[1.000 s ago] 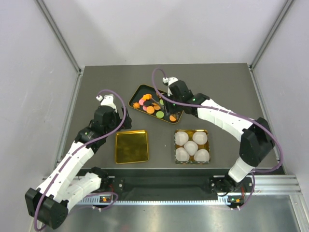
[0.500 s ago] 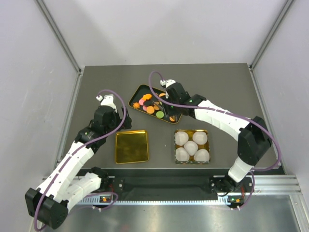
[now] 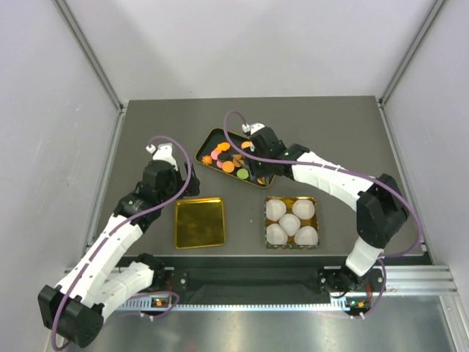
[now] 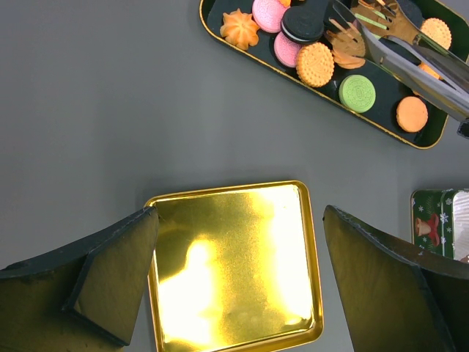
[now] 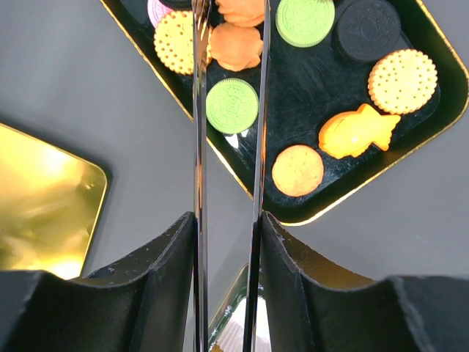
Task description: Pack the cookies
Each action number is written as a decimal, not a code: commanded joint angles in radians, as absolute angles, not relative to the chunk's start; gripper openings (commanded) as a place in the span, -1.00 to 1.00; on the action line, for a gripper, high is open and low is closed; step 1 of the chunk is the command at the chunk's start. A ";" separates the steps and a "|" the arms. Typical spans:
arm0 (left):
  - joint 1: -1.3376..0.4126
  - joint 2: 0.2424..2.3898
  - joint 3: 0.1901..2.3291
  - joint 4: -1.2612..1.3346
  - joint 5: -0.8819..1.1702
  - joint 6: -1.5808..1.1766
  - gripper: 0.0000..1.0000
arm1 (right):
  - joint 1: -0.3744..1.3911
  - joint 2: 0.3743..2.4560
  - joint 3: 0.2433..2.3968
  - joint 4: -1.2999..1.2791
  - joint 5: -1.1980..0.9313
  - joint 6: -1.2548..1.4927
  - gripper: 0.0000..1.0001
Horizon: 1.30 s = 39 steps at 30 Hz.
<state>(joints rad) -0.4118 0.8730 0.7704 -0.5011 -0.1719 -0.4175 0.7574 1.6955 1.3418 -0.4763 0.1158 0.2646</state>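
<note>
Movement is slight in the overhead view. Against the earlier pictures, the right arm has dipped a little, bringing the right pincer [image 3: 257, 169] lower over the black oval gold-rimmed tray [image 3: 207, 139], and its jaws have drawn in a touch. The small round and flower-shaped cookies in orange, green, pink and black [image 3: 227, 158] all lie in that tray as before. None shows among the white paper cups [image 3: 291, 222] in the gold square tin [image 3: 291, 197] nearer the bases, nor in the empty shallow gold square lid [image 3: 199, 222] to its left. The left arm has not shifted.

From the left wrist, the left pincer [image 4: 240, 220] stands wide and holds nothing, above the empty lid. Beyond it, silver metal tongs [image 4: 399, 51] reach in from the right, their forked tips over an orange ridged biscuit [image 4: 344, 50]. Whether they touch it I cannot tell.

From the right wrist, the right pincer is clamped narrow on the two arms of the tongs, which run up out of the picture. An orange fish-shaped cookie [image 5: 236, 45] lies between those arms. The tips are out of view, so no grip can be confirmed.

The inward squeeze suggests a pick is just beginning, and packing itself looks barely started.
</note>
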 commanded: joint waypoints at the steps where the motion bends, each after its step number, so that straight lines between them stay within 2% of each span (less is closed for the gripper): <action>1: -0.408 0.858 0.799 -0.486 -0.166 -0.410 0.98 | 0.775 1.703 1.344 -0.437 0.130 0.275 -0.21; 13: -0.408 0.857 0.798 -0.486 -0.170 -0.411 0.98 | 0.773 1.706 1.335 -0.434 0.149 0.275 -0.23; 16: -0.408 0.856 0.798 -0.486 -0.172 -0.411 0.98 | 0.770 1.706 1.339 -0.434 0.146 0.273 -0.37; 22: -0.408 0.859 0.798 -0.486 -0.172 -0.411 0.98 | 0.762 1.698 1.345 -0.434 0.140 0.273 -0.52; 39: -0.408 0.859 0.799 -0.485 -0.170 -0.411 0.98 | 0.738 1.569 1.328 -0.453 0.117 0.273 -0.57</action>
